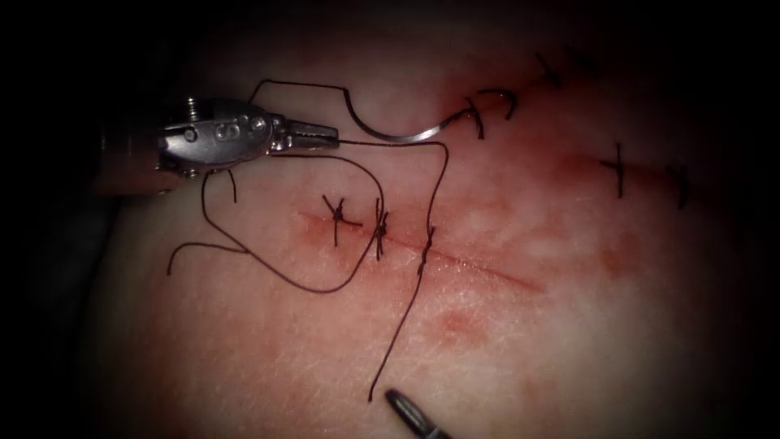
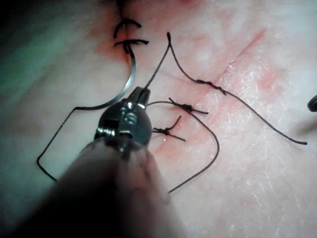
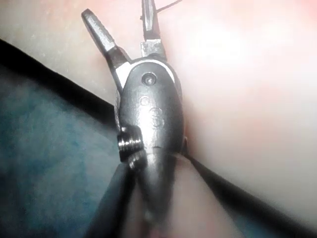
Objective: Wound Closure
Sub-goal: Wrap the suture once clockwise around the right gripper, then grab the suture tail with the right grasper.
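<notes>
thread [image 1: 309, 280] loops crowd cut [image 1: 479, 268], lower tissue bare

Dim centre-lit field; dark vignetted edges

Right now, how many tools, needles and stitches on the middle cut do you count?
Tools: 2 (left pincer shut on thread; right pincer open, empty)
Needle: 1, lying free on tissue
Stitches, middle cut: 3
Total: 6

A dark blue-green cloth [image 3: 44, 148] lies under the pale slab, its surface soft and mottled; beyond the lit middle, the surroundings fall away into black shadow on all sides
</notes>
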`<state>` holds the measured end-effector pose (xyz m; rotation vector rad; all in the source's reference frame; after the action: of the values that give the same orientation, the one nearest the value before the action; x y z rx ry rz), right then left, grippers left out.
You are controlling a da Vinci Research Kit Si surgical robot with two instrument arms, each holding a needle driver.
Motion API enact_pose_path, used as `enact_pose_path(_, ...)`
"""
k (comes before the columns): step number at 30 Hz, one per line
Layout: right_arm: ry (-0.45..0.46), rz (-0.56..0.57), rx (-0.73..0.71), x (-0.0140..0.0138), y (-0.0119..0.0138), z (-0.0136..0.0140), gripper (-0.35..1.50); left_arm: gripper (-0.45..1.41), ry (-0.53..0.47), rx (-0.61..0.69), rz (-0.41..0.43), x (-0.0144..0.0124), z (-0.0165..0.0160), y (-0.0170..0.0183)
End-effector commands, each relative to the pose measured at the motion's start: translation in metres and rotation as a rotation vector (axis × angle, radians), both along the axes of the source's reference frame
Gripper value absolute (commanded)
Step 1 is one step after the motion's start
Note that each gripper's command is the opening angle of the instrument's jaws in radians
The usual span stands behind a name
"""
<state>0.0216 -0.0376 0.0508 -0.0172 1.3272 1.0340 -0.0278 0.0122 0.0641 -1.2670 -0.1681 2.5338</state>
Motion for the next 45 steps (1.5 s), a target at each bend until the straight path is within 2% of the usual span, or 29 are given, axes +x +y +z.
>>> enact_pose_path(1, -0.015, -0.008, -0.012, -0.0001, 0.0019, 0.0002, 0.17, -0.45, 0.001, -0.005, 0.009, -0.0006, -0.0002, -0.0012)
enact_pose_path(2, -0.028, -0.013, -0.018, -0.0004, 0.0039, 0.0002, -0.32, -0.45, -0.007, -0.009, 0.018, -0.0009, -0.0009, -0.0024)
enact_pose_path(3, -0.025, -0.011, -0.013, -0.0004, 0.0047, 0.0003, -0.35, -0.45, -0.01, -0.01, 0.022, -0.001, -0.0012, -0.0028)
enact_pose_path(10, -0.026, -0.027, 0.002, -0.0007, 0.0098, 0.0023, -0.35, -0.45, -0.038, -0.028, 0.034, -0.0016, -0.003, -0.0057)
enact_pose_path(12, -0.05, -0.041, -0.014, -0.0007, 0.0111, 0.0033, -0.35, -0.45, -0.048, -0.027, 0.035, -0.0017, -0.0034, -0.0064)
enact_pose_path(16, -0.071, -0.056, -0.032, -0.0003, 0.0131, 0.0052, -0.35, -0.45, -0.071, -0.031, 0.043, -0.0017, -0.0042, -0.0078)
enact_pose_path(19, -0.042, -0.084, -0.036, 0.0003, 0.0142, 0.0064, -0.35, -0.45, -0.095, -0.03, 0.049, -0.0016, -0.0044, -0.0089)
enact_pose_path(22, 0.039, -0.137, -0.05, 0.0015, 0.0155, 0.0076, -0.35, -0.45, -0.12, -0.032, 0.055, -0.0016, -0.0044, -0.0102)
enact_pose_path(24, 0.164, -0.188, -0.023, 0.0029, 0.0166, 0.0083, -0.35, -0.45, -0.139, -0.03, 0.066, -0.002, -0.0042, -0.0113)
enact_pose_path(26, 0.221, -0.217, -0.015, 0.0035, 0.017, 0.0084, -0.35, -0.45, -0.146, -0.026, 0.075, -0.0022, -0.0039, -0.0116)
enact_pose_path(29, 0.359, -0.263, -0.016, 0.0049, 0.0176, 0.0081, -0.35, -0.45, -0.16, -0.014, 0.087, -0.0025, -0.003, -0.0121)
enact_pose_path(36, 0.565, -0.369, 0.012, 0.0063, 0.0176, 0.0066, -0.35, -0.45, -0.181, 0.008, 0.109, -0.0024, -0.0006, -0.0118)
enact_pose_path(39, 0.593, -0.366, 0.056, 0.0065, 0.0175, 0.0062, -0.35, -0.45, -0.198, 0.015, 0.127, -0.0025, 0.0004, -0.0113)
enact_pose_path(41, 0.604, -0.465, 0.084, 0.0065, 0.0172, 0.006, -0.35, -0.45, -0.224, 0.028, 0.167, -0.0027, 0.0019, -0.0105)
enact_pose_path(44, 0.604, -0.53, 0.093, 0.0059, 0.017, 0.0059, -0.35, -0.45, -0.234, 0.04, 0.186, -0.0029, 0.0028, -0.0098)
enact_pose_path(45, 0.604, -0.587, 0.097, 0.0056, 0.0169, 0.0058, -0.35, -0.45, -0.237, 0.043, 0.196, -0.003, 0.0034, -0.0095)
